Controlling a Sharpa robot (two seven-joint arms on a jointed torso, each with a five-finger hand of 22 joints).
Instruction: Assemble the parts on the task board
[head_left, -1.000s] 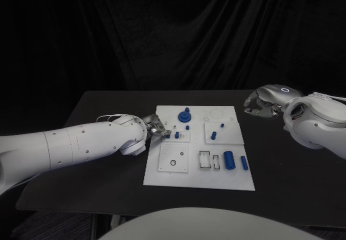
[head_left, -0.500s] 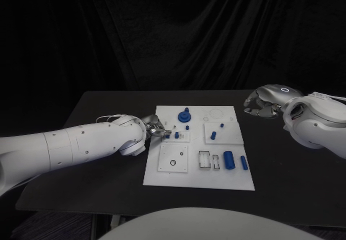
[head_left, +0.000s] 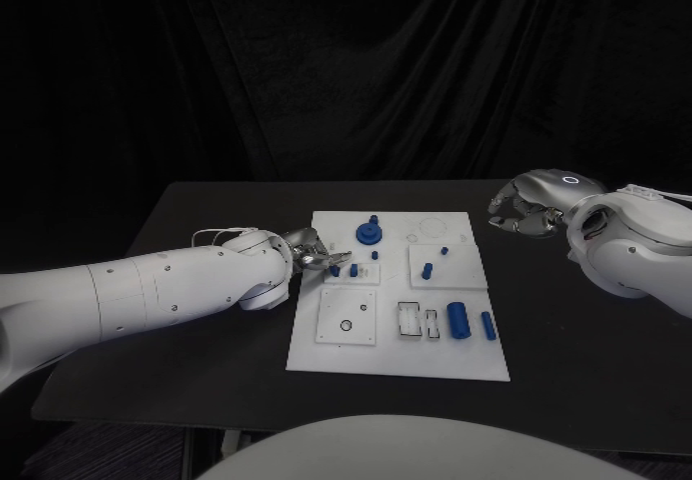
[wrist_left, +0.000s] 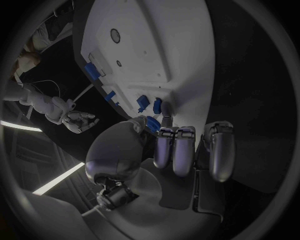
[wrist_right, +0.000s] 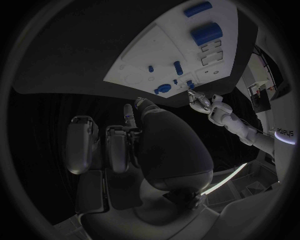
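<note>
Shut and empty just above the small blue plastic pegs (head_left: 335, 268) at the white rectangular task board (head_left: 400, 358), left hand (head_left: 309, 252). Right hand (head_left: 522, 214) curled, empty.

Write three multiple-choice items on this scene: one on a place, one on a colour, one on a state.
1. Where is the left robot hand?
A. at the task board's left edge, by small blue parts
B. off the table
C. over the board's near right corner

2. What colour is the large cylinder on the task board?
A. red
B. blue
C. yellow

3. How is the right robot hand?
A. gripping the cylinder
B. pressing on the board
C. off the board, above the black table, holding nothing

Key: 1 A, its fingers reach the board's left side; 2 B, it matches the other blue parts; 3 C, it hangs beyond the board's far right corner.
</note>
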